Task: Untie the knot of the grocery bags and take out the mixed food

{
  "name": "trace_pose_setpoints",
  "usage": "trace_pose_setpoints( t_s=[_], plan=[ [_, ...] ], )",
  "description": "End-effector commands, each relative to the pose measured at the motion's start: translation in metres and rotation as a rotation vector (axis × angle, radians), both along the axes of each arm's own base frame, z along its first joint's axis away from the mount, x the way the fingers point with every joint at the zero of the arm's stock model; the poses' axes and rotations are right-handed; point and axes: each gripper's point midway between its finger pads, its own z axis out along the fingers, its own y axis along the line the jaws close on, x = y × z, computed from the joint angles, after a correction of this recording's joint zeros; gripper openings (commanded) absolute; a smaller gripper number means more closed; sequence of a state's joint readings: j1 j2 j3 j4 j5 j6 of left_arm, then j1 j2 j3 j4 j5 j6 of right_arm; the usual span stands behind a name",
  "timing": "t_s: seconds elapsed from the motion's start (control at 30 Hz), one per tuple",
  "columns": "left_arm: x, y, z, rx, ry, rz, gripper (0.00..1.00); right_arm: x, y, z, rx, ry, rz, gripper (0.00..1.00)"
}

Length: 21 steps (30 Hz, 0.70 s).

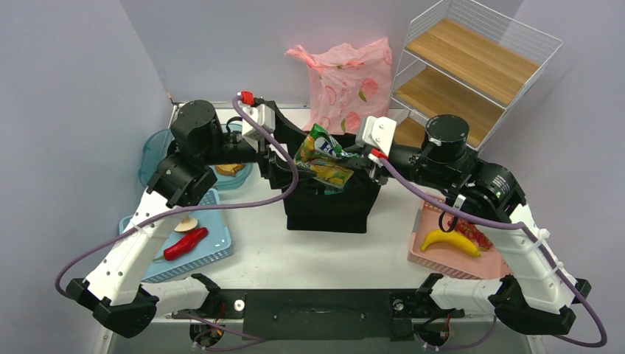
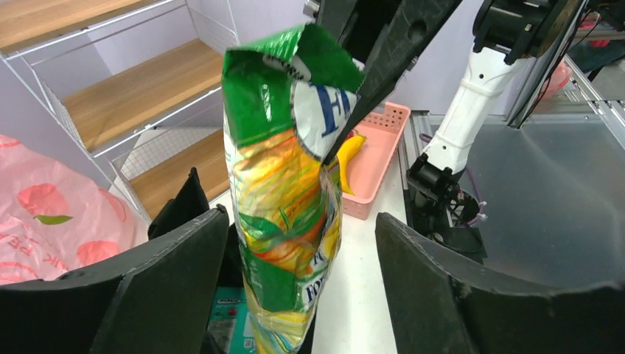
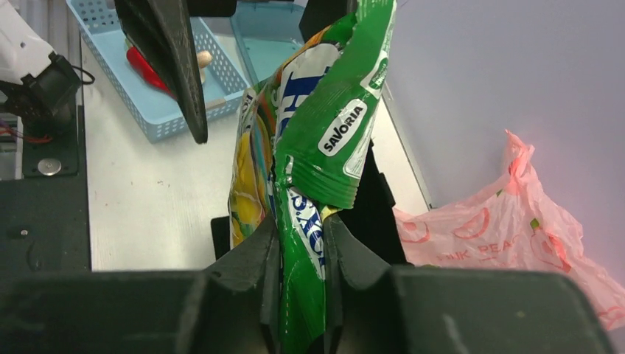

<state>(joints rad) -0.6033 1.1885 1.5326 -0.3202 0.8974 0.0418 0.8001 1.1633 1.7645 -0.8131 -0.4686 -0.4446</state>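
Above the black tote (image 1: 328, 210), the green snack packet (image 1: 323, 156) is held upright, its upper part clamped in the right pincer (image 3: 302, 240). The left pincer (image 2: 301, 221) stands apart, its 2 fingers flanking the packet without touching it. Behind the tote stands 1 pink grocery bag (image 1: 352, 81).

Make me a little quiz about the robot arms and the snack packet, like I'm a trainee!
1. True or false: the right gripper is pinching the green snack packet.
2. What colour is the basket holding the banana? A blue, B pink, C black.
3. Fill in: the left gripper has its jaws ____ on either side of the packet.
Key: 1 true; 2 B; 3 open.
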Motion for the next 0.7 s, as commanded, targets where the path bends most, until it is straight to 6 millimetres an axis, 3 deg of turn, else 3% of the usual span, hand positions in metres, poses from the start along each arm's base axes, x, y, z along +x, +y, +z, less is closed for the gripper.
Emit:
trace_pose_setpoints(
  t_s=[0.0,0.23,0.53,0.67],
  plan=[
    [-0.015,0.012,0.026,-0.063,-0.102,-0.012,0.72,0.000,-0.004,0.013,0.066,-0.042,-0.028,0.00],
    [-0.026,0.020,0.010,-0.041,-0.237,-0.058,0.74,-0.008,-0.025,0.016,0.099,-0.110,-0.058,0.00],
    [-0.020,-0.011,-0.012,0.034,-0.192,-0.050,0.75,-0.031,-0.011,0.033,0.186,-0.050,0.047,0.00],
    [-0.019,-0.018,-0.011,0.008,-0.133,-0.042,0.73,-0.036,-0.005,0.037,0.220,-0.020,0.067,0.00]
  ],
)
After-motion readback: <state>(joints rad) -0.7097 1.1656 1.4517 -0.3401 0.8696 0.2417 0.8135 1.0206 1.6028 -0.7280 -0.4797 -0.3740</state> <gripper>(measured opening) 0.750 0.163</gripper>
